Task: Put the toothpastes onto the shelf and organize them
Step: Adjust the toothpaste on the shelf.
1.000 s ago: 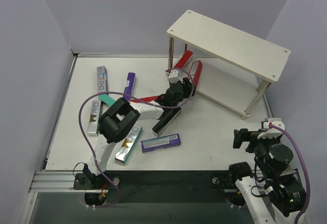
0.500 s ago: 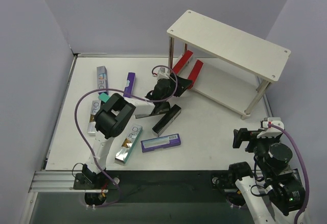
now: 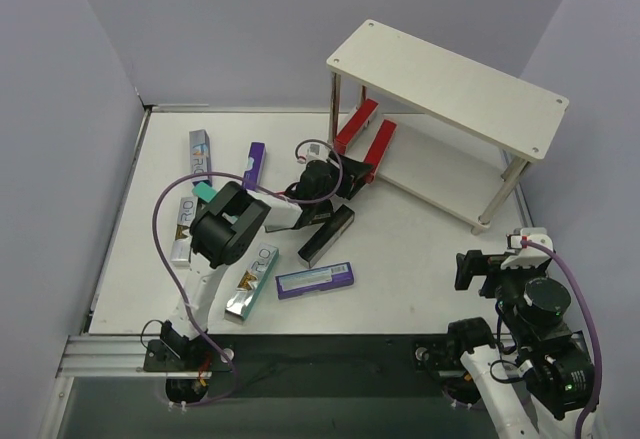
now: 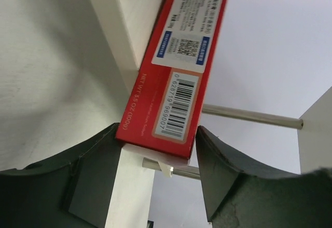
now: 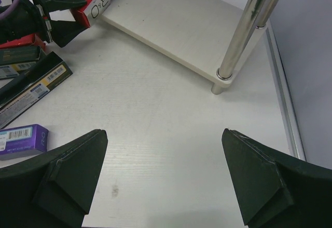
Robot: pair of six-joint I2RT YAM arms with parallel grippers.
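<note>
The shelf (image 3: 450,84) stands at the back right. Its lower board (image 3: 440,164) also shows in the right wrist view (image 5: 171,15). Two red toothpaste cartons lie at that board's left end: one further back (image 3: 355,124) and one (image 3: 382,142) with its near end between my left gripper's (image 3: 358,169) fingers. In the left wrist view the gripper (image 4: 158,132) touches both long edges of this carton (image 4: 176,67). Several more cartons lie on the table: black (image 3: 327,236), purple (image 3: 315,279) and silver-teal (image 3: 252,279). My right gripper (image 3: 472,269) is open and empty (image 5: 163,132).
More cartons lie at the left: silver (image 3: 183,229), silver-purple (image 3: 200,154), purple (image 3: 253,164), teal (image 3: 208,194), and a red one (image 3: 285,196) partly under my left arm. A metal shelf leg (image 5: 244,30) stands in front of the right gripper. Walls close the left and back.
My left wrist has drawn back to the left from the shelf over the last second. The red carton stays at the lower board's left end. The right arm has not moved.
</note>
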